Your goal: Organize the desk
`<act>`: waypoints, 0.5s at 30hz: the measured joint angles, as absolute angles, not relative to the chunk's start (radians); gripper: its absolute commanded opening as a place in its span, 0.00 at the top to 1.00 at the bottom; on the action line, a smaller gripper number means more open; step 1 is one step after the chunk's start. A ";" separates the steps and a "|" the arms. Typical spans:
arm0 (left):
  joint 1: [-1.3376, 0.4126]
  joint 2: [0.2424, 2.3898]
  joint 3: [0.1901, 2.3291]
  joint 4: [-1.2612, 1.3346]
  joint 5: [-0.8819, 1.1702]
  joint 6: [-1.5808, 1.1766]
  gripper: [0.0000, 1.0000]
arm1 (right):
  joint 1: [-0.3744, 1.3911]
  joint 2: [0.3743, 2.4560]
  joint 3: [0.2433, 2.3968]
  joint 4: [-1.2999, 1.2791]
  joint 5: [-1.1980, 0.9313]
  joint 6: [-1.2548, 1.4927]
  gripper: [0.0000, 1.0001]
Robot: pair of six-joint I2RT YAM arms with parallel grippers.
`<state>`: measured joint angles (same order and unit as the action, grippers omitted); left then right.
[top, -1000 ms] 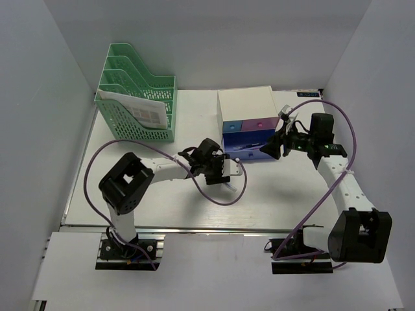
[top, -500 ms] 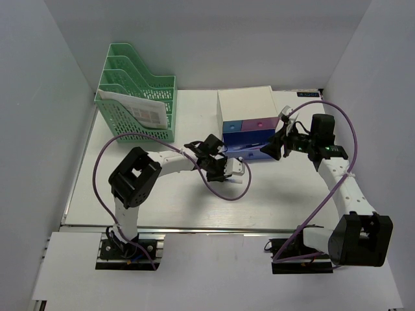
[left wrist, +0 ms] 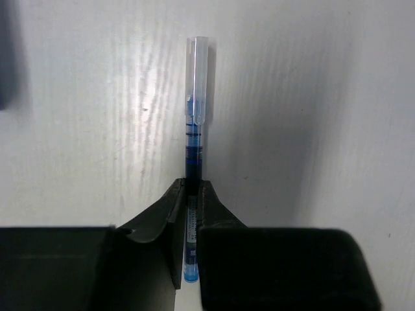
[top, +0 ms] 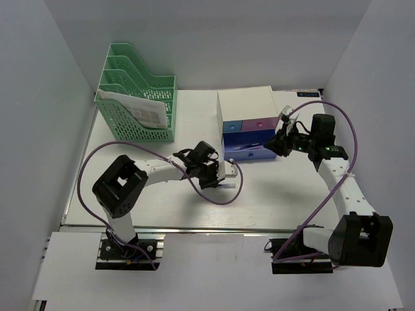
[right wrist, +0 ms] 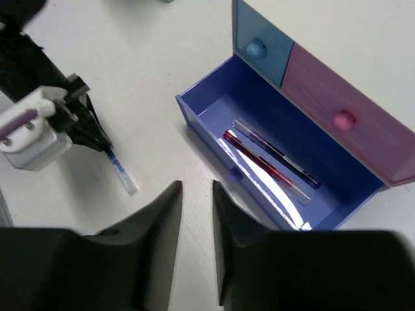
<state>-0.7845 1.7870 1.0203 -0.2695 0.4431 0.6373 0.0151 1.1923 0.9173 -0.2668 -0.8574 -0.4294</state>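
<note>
The large flat white desk (top: 292, 194) spans the grey-walled enclosure; near its middle lies a slim blue pen with a clear cap (left wrist: 196, 116), on which the left gripper (left wrist: 192, 194) has just clamped shut. The pen looks ready to go into the open blue plastic drawer (right wrist: 201, 123) just behind and slightly right, over which the right gripper (right wrist: 198, 194) hovers, fingers narrowed yet apart, empty.

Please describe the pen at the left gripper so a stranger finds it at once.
On the desk, find the white drawer box with its lower blue drawer open. Just in front of that drawer's left end, the left gripper pinches a blue pen with a clear cap. The other pens lie inside the drawer.
</note>
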 measured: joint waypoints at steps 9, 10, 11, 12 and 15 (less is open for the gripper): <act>-0.780 1.746 1.196 -0.202 0.379 0.548 1.00 | 0.015 1.131 0.850 -0.196 -0.725 -0.379 1.00; -0.780 1.754 1.234 -0.192 0.373 0.546 1.00 | 0.015 1.114 0.836 -0.181 -0.707 -0.373 1.00; -0.780 1.765 1.273 -0.179 0.366 0.544 1.00 | 0.015 1.096 0.823 -0.165 -0.689 -0.369 1.00; -0.780 1.780 1.309 -0.167 0.358 0.542 1.00 | 0.015 1.077 0.811 -0.152 -0.674 -0.366 1.00; -0.780 1.853 1.428 -0.138 0.324 0.543 1.00 | 0.014 1.038 0.791 -0.117 -0.646 -0.361 1.00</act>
<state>-0.7803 1.8534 1.4277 -0.1379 0.3244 0.5426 0.0143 1.0378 0.7906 -0.1169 -0.6456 -0.3607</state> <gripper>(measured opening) 0.194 0.022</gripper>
